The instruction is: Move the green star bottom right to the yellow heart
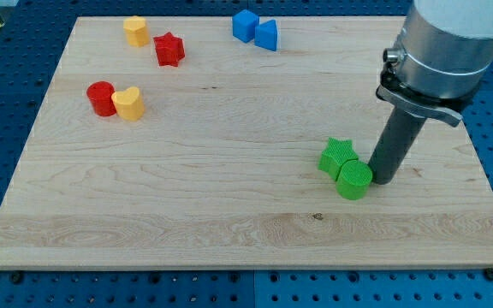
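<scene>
The green star (337,156) lies on the wooden board (229,214) right of centre, touching a green cylinder (353,182) at its lower right. My tip (380,179) rests against the right side of the green cylinder, just right of the star. The yellow heart (129,103) sits at the view's upper left, touching a red cylinder (102,98) on its left. The star is far to the right of the heart and lower in the view.
A yellow block (136,31) and a red star (169,49) lie near the top left. A blue block (245,25) and a blue triangular block (266,35) lie at the top centre. A marker tag (443,38) sits off the board's top right corner.
</scene>
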`<state>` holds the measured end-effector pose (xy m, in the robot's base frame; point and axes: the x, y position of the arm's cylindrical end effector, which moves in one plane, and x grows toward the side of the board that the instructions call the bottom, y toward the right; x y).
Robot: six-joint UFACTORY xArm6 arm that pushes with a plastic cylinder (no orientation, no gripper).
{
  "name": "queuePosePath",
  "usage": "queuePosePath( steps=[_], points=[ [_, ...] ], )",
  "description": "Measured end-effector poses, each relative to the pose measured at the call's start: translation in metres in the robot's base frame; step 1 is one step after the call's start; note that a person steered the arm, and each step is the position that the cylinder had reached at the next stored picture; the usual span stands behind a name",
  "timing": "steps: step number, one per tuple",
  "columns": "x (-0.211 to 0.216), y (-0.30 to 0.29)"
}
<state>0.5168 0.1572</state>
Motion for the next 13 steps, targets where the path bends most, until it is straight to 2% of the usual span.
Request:
queuePosePath(
  steps=[2,7,13],
  points=[
    [-0.028,-0.010],
    [-0.010,-0.052],
    [-0.010,-0.169]
  ],
)
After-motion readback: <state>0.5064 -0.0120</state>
